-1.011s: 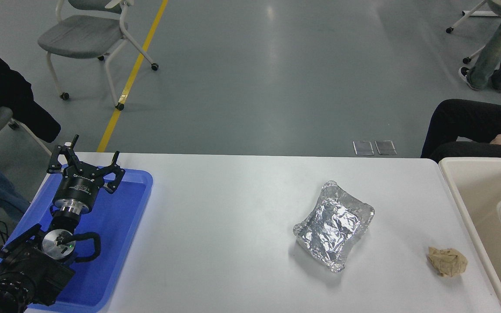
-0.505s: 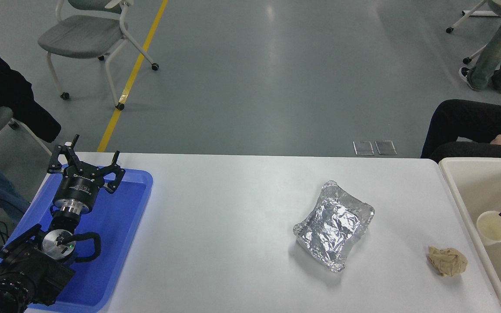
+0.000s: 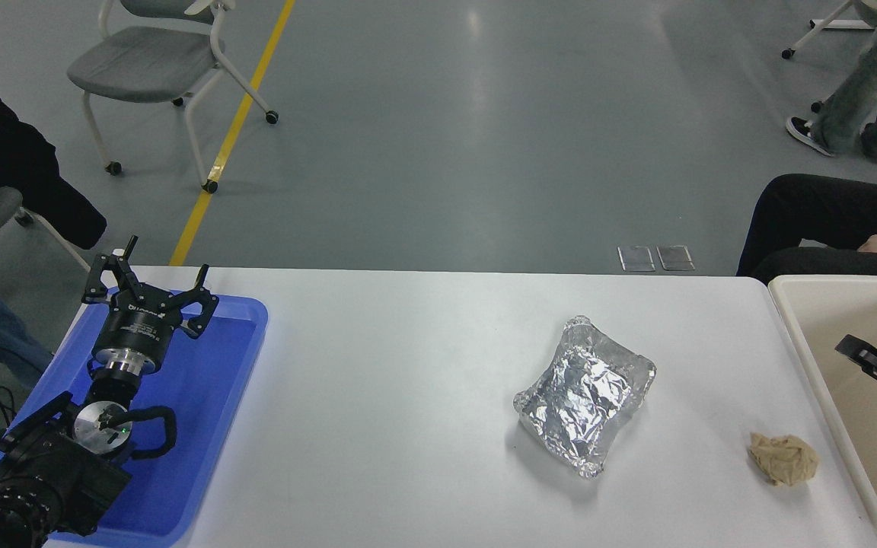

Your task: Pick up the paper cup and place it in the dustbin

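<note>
Dustbin (image 3: 796,335) cropped; cup unseen.

my left gripper (image 3: 151,283) rests parked at the lower left, fingers spread wide. my right gripper (image 3: 865,356) reaches in from the right edge, mostly cropped.

Bright, even overhead light where I work. Pale glare streaks the floor (image 3: 476,30) at upper centre, the foil (image 3: 585,394) glints, shadows on my desk (image 3: 393,396) are soft, and legs (image 3: 857,99) at upper right smear with motion blur.
</note>
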